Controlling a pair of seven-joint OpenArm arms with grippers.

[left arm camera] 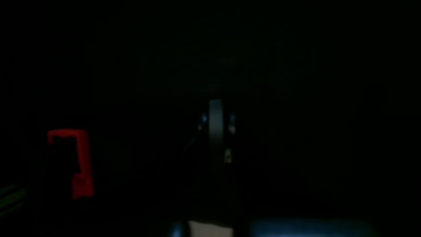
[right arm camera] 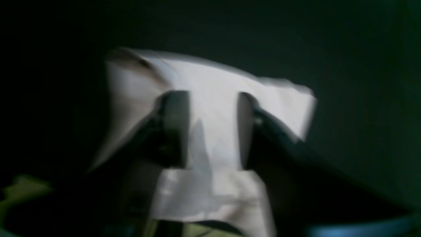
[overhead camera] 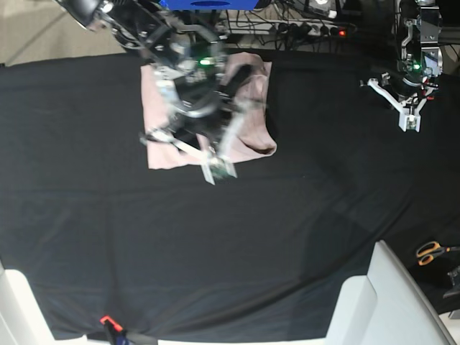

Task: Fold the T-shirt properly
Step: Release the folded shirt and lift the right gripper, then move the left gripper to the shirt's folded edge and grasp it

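Right tool (right arm camera: 213,130): part open above shirt (overhead camera: 255,133), upper centre of base view.
Left tool (overhead camera: 408,115): jaw state unreadable, upper right.
Risk: my next pinch slips and the fold flops open.

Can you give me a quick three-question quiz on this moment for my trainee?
1. True or false: the right gripper has pink cloth of the T-shirt between its fingers.
2. Multiple choice: where is the left gripper? A) pressing on the shirt B) off to the side over the black cloth, away from the shirt C) holding the scissors
3. Fill in: the left wrist view is almost entirely ____.

Key:
1. False; the right wrist view shows cloth lying below the two fingers.
2. B
3. dark
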